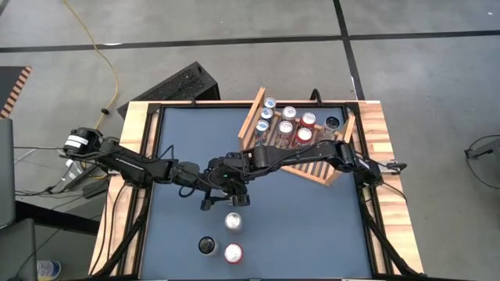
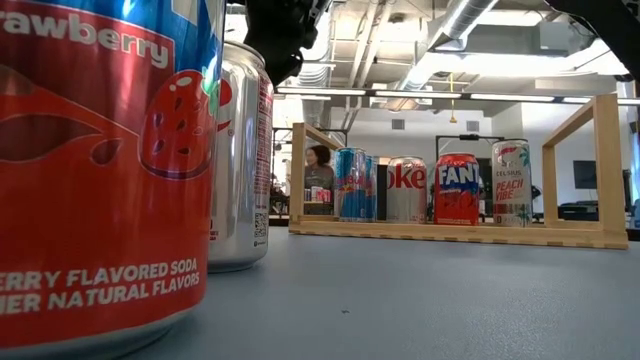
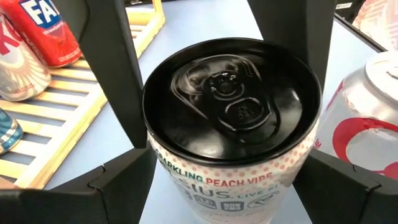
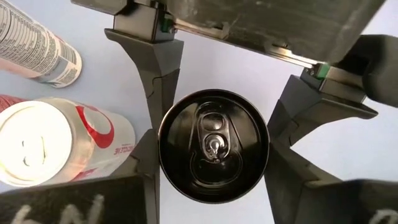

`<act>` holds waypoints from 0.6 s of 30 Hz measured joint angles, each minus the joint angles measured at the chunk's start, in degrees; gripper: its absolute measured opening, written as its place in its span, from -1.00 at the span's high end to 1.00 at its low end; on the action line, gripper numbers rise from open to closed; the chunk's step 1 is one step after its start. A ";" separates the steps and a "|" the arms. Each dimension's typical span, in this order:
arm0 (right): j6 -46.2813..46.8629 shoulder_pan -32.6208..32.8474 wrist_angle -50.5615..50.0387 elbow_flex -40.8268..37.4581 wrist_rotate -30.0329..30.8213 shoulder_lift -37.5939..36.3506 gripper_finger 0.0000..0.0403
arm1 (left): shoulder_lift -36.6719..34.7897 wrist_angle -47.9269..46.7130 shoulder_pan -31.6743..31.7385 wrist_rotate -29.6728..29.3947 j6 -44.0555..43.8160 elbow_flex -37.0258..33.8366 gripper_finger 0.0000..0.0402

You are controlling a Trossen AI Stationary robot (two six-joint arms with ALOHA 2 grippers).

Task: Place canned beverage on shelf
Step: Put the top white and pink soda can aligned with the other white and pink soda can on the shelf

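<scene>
Left wrist view first: we saw the left hand (image 3: pixel 229 169) sitting around a black-topped can (image 3: pixel 230 99) with "PEACH VIBE" printed on its side. Its fingers (image 3: pixel 106 193) stood wide on either side of the can, open rather than clamped. The shelf (image 3: pixel 68 118) was near, on the blue surface (image 3: pixel 205 18), with a red Fanta can (image 3: pixel 46 31) on its slats. A silver-and-red can (image 3: pixel 367 124) stood just beside the black-topped one.

In the right wrist view we were looking straight down on the same can, and the right hand (image 4: pixel 214 168) was wrapped around it too. Honestly, we couldn't tell whether it had a real grip. The left hand came in from the opposite side.

From the high view, both arms met near the middle of the surface, a little off the shelf's near corner, and they hid the can completely. The shelf lay angled at the far side with a bunch of cans already in it.

The low view was mostly a huge strawberry soda can (image 2: pixel 100 170) right in front. The shelf sat farther back with a row of upright cans.
</scene>
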 joint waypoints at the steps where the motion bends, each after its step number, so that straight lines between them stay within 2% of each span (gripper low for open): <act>1: -0.37 -0.02 -0.02 0.00 0.00 0.00 0.16 | 0.00 0.00 0.00 0.01 -0.01 0.00 -0.66; 11: -1.55 0.33 -4.48 0.04 0.39 -1.07 0.16 | -3.10 -8.15 0.02 0.82 -4.26 0.00 -0.66; 18: 0.02 0.35 -9.98 -0.11 0.63 -3.31 0.16 | -7.11 -10.39 0.02 -1.18 -4.13 0.00 -0.66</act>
